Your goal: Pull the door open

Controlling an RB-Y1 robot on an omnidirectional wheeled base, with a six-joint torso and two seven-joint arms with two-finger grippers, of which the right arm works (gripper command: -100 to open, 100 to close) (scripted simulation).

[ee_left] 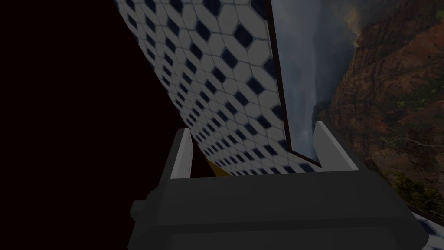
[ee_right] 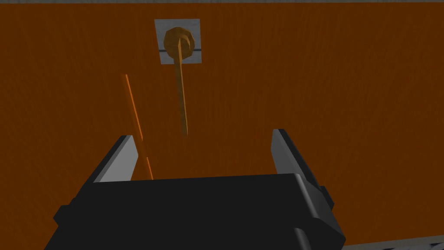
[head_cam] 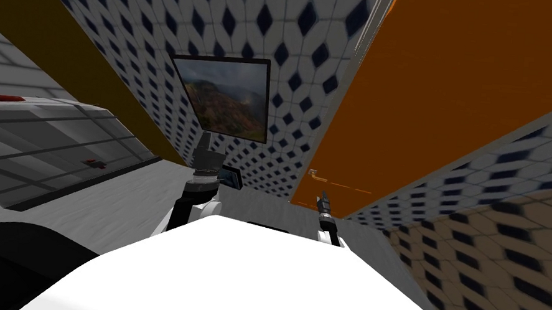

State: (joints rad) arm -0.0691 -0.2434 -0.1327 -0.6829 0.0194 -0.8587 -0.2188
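Your right hand (ee_right: 201, 135) faces the orange door (ee_right: 329, 104) square on. Its two fingers are spread wide and have nothing between them. The door fills the wall to your right front, and its handle (ee_right: 181, 87) is a thin brass-coloured lever that runs from a round boss on a pale grey plate (ee_right: 178, 41) toward your hand. The lever's free end stops just short of the gap between your fingers, so nothing is gripped yet.

Your left hand (ee_left: 252, 129) is raised on the left side, well apart from the door, fingers wide and empty.

Expect the door to behave as a stiff, hinged slab. It will probably be heavy to start and will swing on an arc rather than come straight back. The lever looks rigid, narrow and smooth, so thin blades could slide along it.

Take hold across the bar, about mid-length or nearer the boss, with one finger on each side of it. Close firmly before you pull, and let your pull follow the door's curve.
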